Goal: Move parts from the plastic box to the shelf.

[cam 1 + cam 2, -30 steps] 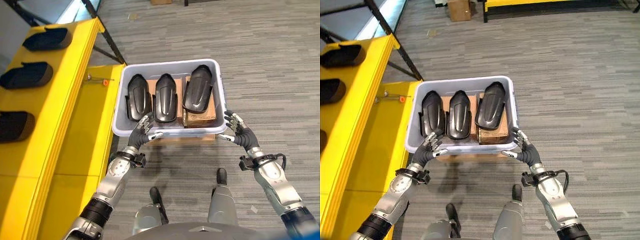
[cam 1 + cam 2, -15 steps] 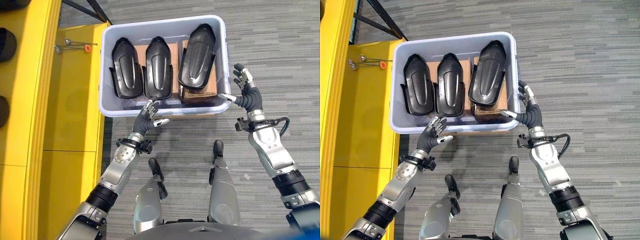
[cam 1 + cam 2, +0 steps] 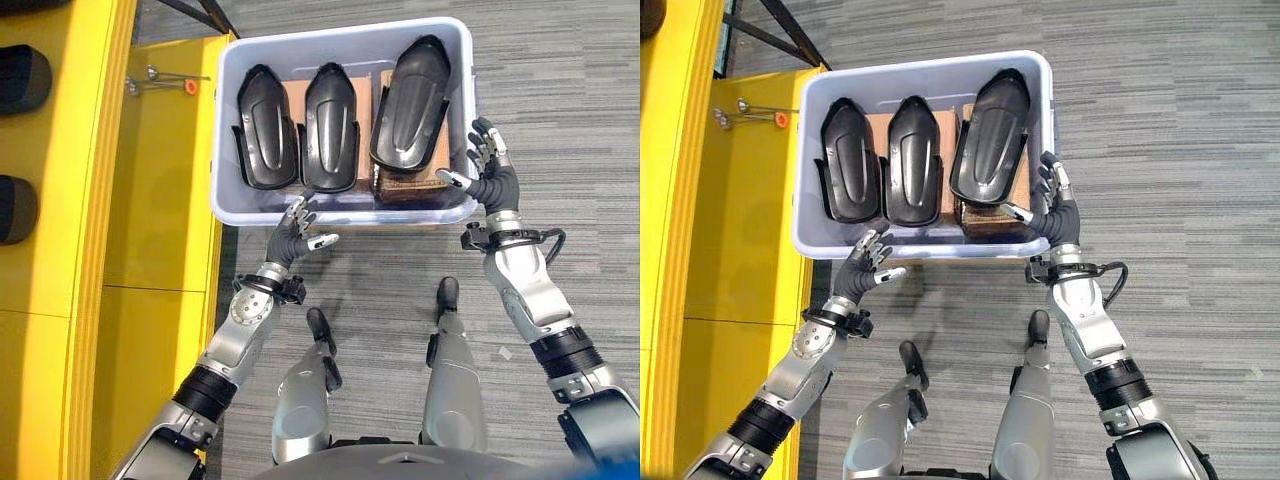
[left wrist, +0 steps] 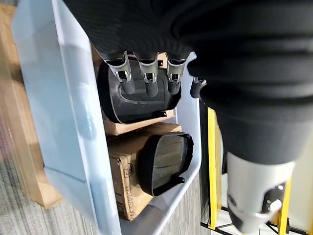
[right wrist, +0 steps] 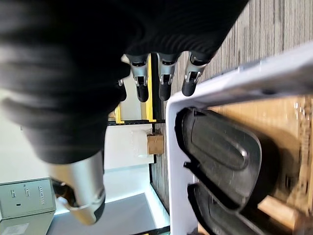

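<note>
Left hand (image 3: pixel 297 232) hung with fingers spread just below the plastic box's (image 3: pixel 230 205) near rim; right hand (image 3: pixel 487 172) stood with fingers splayed beside its right wall, thumb at the rim. Three black parts (image 3: pixel 331 125) lay inside on cardboard, what was under the box hidden. Grey striped carpet (image 3: pixel 560 120) all around, yellow shelf (image 3: pixel 90 180) on the left

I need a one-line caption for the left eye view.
Both open hands, left and right, flank a plastic box holding three black parts.
</note>
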Available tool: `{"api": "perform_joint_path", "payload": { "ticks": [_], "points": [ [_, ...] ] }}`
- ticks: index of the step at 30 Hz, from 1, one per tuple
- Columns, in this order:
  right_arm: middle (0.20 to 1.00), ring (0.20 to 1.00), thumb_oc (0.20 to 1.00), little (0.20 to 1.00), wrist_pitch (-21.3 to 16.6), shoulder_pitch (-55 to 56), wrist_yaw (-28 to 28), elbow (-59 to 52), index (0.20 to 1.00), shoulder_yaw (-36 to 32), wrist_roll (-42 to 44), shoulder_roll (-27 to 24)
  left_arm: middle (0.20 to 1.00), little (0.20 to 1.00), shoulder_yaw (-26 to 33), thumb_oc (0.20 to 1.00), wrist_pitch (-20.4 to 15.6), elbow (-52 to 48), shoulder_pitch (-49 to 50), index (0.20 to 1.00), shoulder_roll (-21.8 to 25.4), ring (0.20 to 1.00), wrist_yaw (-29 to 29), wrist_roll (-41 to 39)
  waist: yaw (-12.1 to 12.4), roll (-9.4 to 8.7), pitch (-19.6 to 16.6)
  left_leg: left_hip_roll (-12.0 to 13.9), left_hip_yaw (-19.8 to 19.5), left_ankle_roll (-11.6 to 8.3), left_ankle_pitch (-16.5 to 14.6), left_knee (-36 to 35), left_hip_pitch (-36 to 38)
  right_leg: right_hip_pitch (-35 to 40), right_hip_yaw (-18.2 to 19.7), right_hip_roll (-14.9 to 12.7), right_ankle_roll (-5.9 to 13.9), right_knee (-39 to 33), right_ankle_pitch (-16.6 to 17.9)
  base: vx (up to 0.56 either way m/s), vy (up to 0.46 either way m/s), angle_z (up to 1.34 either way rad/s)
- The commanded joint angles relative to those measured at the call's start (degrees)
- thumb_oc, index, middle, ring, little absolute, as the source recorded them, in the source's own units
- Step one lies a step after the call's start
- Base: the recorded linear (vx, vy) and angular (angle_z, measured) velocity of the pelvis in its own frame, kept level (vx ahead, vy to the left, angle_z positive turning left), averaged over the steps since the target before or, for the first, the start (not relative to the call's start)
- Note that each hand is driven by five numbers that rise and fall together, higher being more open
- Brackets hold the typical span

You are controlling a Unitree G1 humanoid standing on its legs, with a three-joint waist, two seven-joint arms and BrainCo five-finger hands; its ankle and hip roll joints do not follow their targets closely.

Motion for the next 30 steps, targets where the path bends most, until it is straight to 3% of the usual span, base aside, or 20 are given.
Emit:
{"api": "perform_joint_path", "payload": {
  "ticks": [1, 30],
  "points": [
    [1.0, 1.0, 1.0, 1.0, -3.94, -3.2, 0.28, -1.58, 1.0, -0.03, 2.29, 2.51, 1.0, 1.0, 0.51, 1.0, -3.57, -7.41, 1.06, 1.0, 2.92, 1.0, 1.23, -1.34, 0.92, -2.97, -1.05, 6.14, -4.54, -5.29, 3.62, 2.02, -2.6, 3.56, -0.9, -3.51, 2.99, -2.13, 2.4, 0.0, -0.003, 0.07],
    [1.0, 1.0, 1.0, 1.0, -5.53, -19.46, -3.21, 18.72, 1.0, -3.88, 19.29, 0.63, 1.0, 1.0, 2.61, 1.0, -6.83, -18.38, -1.41, 1.0, 5.98, 1.0, 3.0, -5.57, 4.38, -0.99, -1.16, 4.24, -6.89, -4.55, 2.26, 3.24, -7.33, 0.28, -1.63, -4.9, 2.62, 0.18, 1.43, 0.01, 0.006, 0.05]
  ]
}}
